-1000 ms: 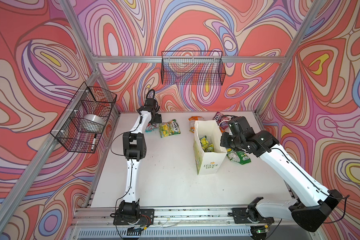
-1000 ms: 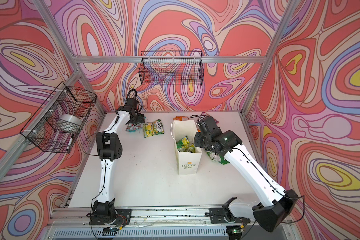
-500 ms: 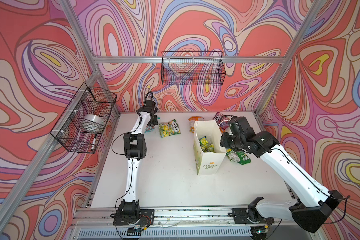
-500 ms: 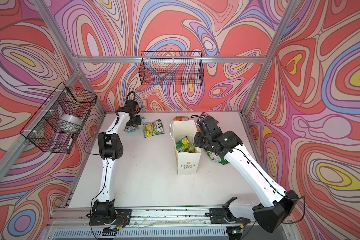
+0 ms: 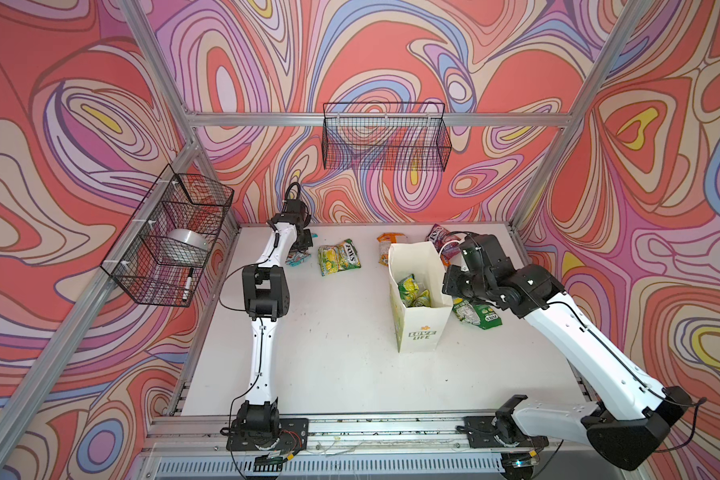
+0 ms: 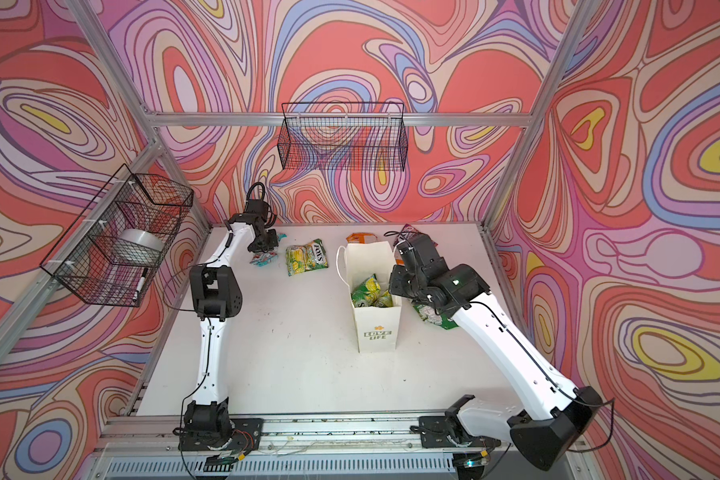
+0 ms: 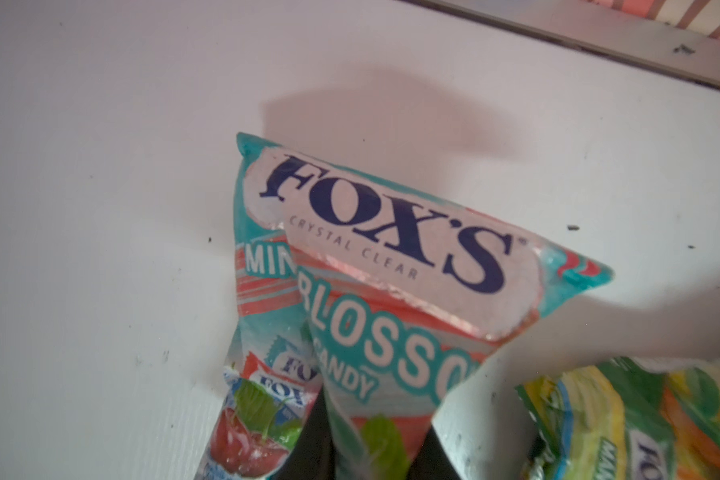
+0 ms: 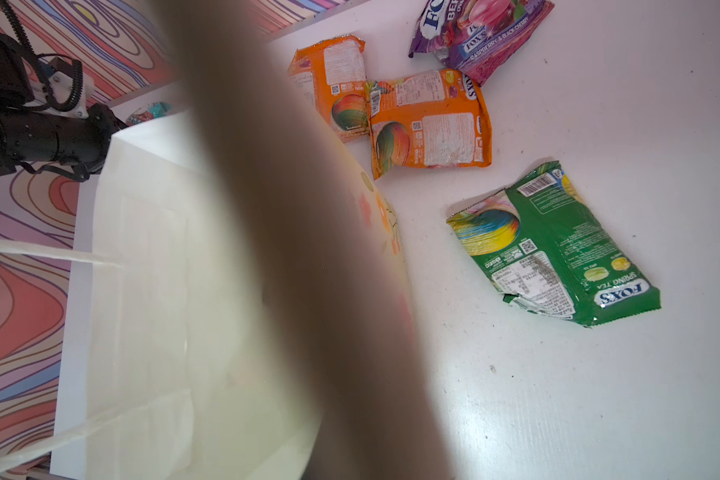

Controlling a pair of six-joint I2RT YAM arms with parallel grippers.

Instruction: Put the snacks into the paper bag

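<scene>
The white paper bag (image 5: 420,332) (image 6: 377,328) stands upright at mid-table with yellow-green snacks (image 5: 411,290) inside. My right gripper (image 5: 449,286) is shut on its right rim; the bag wall (image 8: 267,249) crosses the right wrist view as a blur. At the back left, my left gripper (image 5: 302,249) (image 7: 371,449) pinches a red-teal FOX'S pouch (image 7: 391,257) (image 6: 262,258), which is creased between the fingers. On the table lie a yellow-green pouch (image 5: 339,257), two orange ones (image 8: 429,120), a purple one (image 8: 479,29) and a green one (image 8: 558,245).
A black wire basket (image 5: 385,141) hangs on the back wall. Another (image 5: 171,237) on the left wall holds a tape roll and a marker. Aluminium frame posts stand at the table's corners.
The left jaws have closed from wide open onto the red-teal pouch, and the left wrist has shifted slightly. The right arm and the bag have shifted slightly.
</scene>
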